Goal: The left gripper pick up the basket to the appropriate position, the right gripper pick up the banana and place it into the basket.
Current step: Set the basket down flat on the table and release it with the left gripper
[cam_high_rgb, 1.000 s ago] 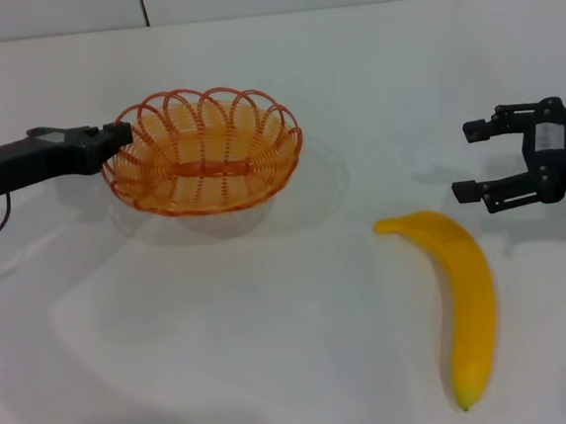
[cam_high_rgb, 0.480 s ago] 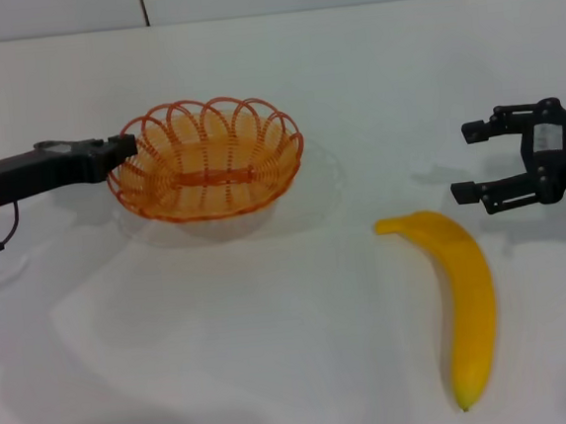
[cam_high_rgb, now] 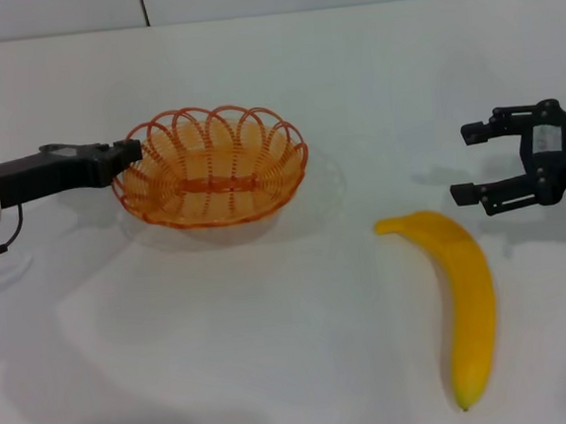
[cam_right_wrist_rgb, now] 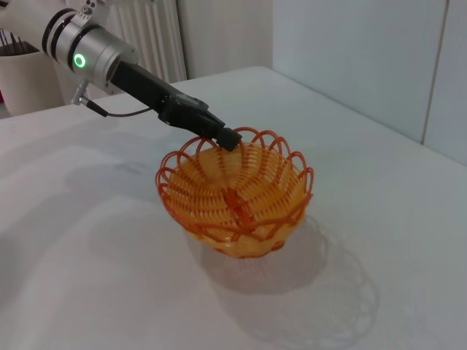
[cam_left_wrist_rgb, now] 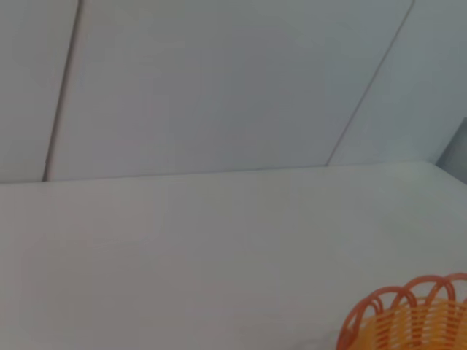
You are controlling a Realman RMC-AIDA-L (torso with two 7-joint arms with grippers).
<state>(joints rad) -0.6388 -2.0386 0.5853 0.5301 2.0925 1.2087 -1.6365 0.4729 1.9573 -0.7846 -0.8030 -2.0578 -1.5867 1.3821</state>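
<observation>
The basket (cam_high_rgb: 210,165) was held by its left rim in the left hand (cam_high_rgb: 129,154), at the upper left of centre in the head view. The fingers were closed on the scalloped wire. In the right wrist view the basket (cam_right_wrist_rgb: 235,191) appeared lifted clear of the surface (cam_high_rgb: 275,352), with its shadow cast below it; the rim grip was judged to keep the bowl open for loading. The right hand (cam_high_rgb: 477,162) was held at the right edge of the frame, fingers spread wide and empty, just above the stem end of the banana (cam_high_rgb: 461,296). The banana lay on the surface at the lower right, well apart from the basket. This stance was judged to be a wait for the basket to be positioned.

Compared with the earlier frames, the basket and left hand had shifted slightly right and down. The right hand and banana were unchanged.
</observation>
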